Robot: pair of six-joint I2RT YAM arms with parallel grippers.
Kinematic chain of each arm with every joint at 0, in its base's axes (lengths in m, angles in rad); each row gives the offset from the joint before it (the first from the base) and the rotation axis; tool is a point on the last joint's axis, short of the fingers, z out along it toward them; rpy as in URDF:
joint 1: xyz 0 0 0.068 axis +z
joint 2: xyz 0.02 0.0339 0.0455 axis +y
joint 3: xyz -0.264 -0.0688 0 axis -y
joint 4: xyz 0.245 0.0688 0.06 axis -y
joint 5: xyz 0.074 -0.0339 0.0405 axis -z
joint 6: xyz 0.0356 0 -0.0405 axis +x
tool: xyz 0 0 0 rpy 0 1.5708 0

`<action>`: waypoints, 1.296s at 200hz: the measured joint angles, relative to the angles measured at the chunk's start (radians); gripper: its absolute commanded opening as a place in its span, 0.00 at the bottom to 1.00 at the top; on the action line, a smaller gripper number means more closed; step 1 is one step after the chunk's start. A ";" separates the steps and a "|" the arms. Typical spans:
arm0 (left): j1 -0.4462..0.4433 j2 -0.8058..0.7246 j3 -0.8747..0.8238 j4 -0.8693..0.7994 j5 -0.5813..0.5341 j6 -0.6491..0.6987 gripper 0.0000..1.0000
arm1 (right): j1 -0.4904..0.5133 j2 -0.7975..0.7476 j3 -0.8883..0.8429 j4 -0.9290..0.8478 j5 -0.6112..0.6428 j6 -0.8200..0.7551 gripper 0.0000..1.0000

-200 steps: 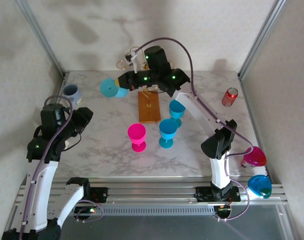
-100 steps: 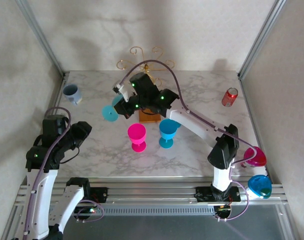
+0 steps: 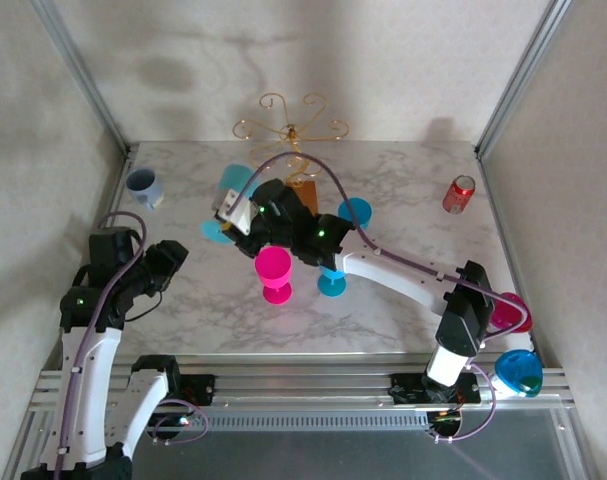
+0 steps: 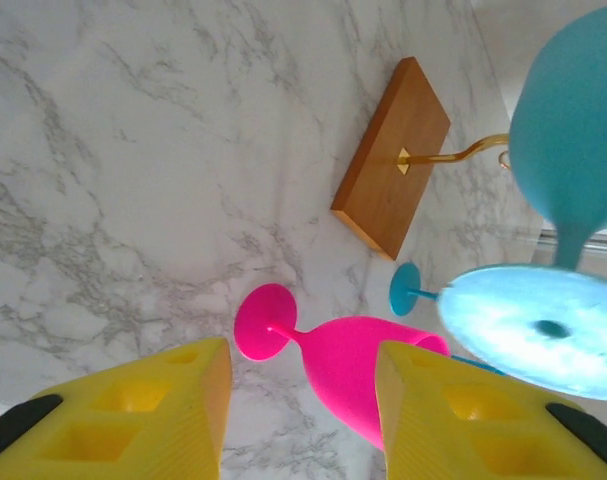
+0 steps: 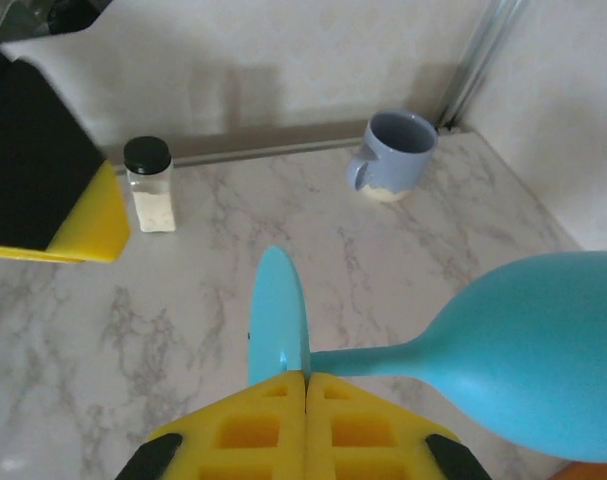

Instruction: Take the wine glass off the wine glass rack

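Observation:
The wine glass rack (image 3: 291,128) stands at the back, gold scroll arms bare, on its wooden base (image 4: 393,155). My right gripper (image 5: 305,378) is shut on the stem of a light blue wine glass (image 5: 543,350), right at its foot (image 5: 278,315). The glass lies sideways in the air, front-left of the rack (image 3: 228,200). The left gripper (image 4: 303,400) is open with nothing between its fingers, hovering at the left (image 3: 168,260). Beyond it a pink wine glass (image 4: 353,365) stands on the table.
Two blue wine glasses (image 3: 332,283) (image 3: 355,211) stand near the pink one (image 3: 274,270). A grey-blue mug (image 3: 143,186) and a spice jar (image 5: 149,185) sit at the left, a red can (image 3: 459,194) at the right. Magenta (image 3: 510,314) and blue (image 3: 519,372) pieces lie off the near right edge.
The right arm has carried the light blue glass away from the rack, forward and to the left, uncovering the gold arms. The left gripper has opened a little wider.

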 measured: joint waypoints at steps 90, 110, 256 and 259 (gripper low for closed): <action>0.010 0.020 -0.011 0.105 0.052 -0.035 0.44 | 0.109 0.000 -0.210 0.280 0.238 -0.323 0.00; 0.011 0.035 -0.023 0.127 0.068 -0.044 0.44 | 0.117 0.000 -0.233 0.340 0.269 -0.368 0.00; 0.012 0.085 -0.094 0.336 0.129 -0.171 0.42 | 0.144 0.054 -0.265 0.509 0.367 -0.544 0.00; 0.012 0.086 -0.094 0.341 0.129 -0.174 0.42 | 0.144 0.055 -0.265 0.510 0.367 -0.546 0.00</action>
